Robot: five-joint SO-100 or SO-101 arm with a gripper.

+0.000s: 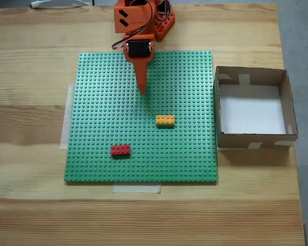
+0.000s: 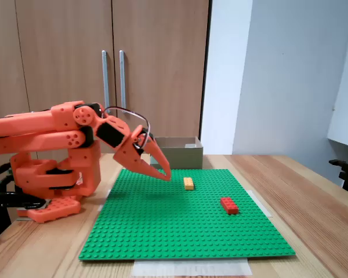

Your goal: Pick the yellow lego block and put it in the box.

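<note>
Looking down, we see the small yellow-orange studded brick (image 1: pixel 165 120) lying flat on the green mat (image 1: pixel 102 154); the tool (image 1: pixel 142 90) hangs closed, empty.

Box (image 2: pixel 175 152) partly behind hand (image 2: pixel 164 174)

The table (image 1: pixel 31 205) is pale wood with a visible grain and a matt finish. The green baseplate (image 1: pixel 102 118) is studded plastic, as are the yellow block (image 1: pixel 165 120) and red brick (image 1: pixel 120 150). The box (image 1: pixel 251 137) is matt brown cardboard patched with pale tape. The arm (image 2: pixel 46 133) looks like matt orange plastic.
</note>
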